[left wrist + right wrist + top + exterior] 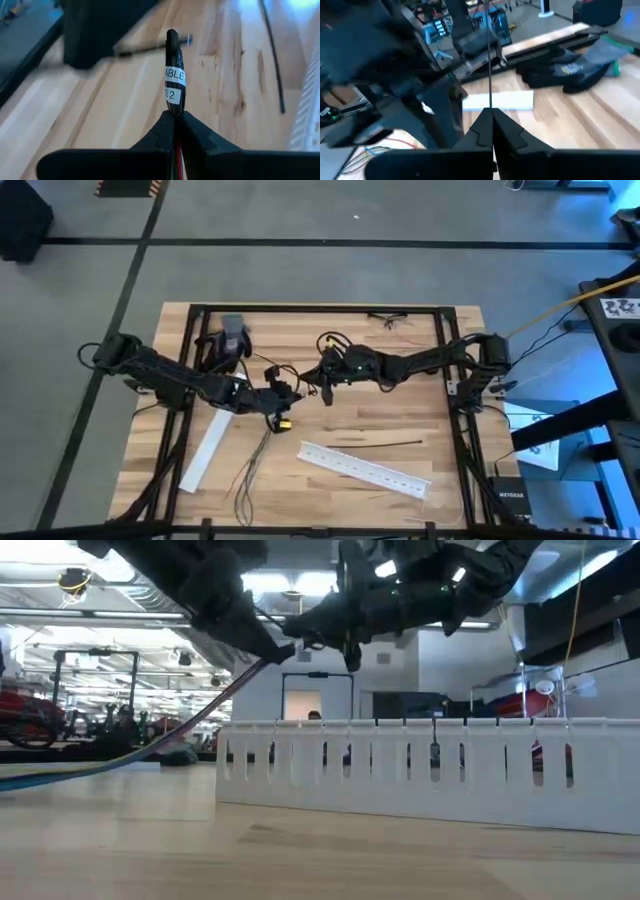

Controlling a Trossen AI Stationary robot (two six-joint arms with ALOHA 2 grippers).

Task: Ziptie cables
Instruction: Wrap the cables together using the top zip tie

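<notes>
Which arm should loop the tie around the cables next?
Probably right. The right gripper is shut on a thin black strip, while the left gripper pinches the cables.

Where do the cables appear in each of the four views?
High view: cables trail from the left gripper down the picture.
Low view: they slope from upper middle to the left edge.
Left wrist view: centre, clamped in the gripper, labelled end up.
Right wrist view: not clear; the right gripper holds a thin strip.
Shared landmark: the left gripper.
</notes>
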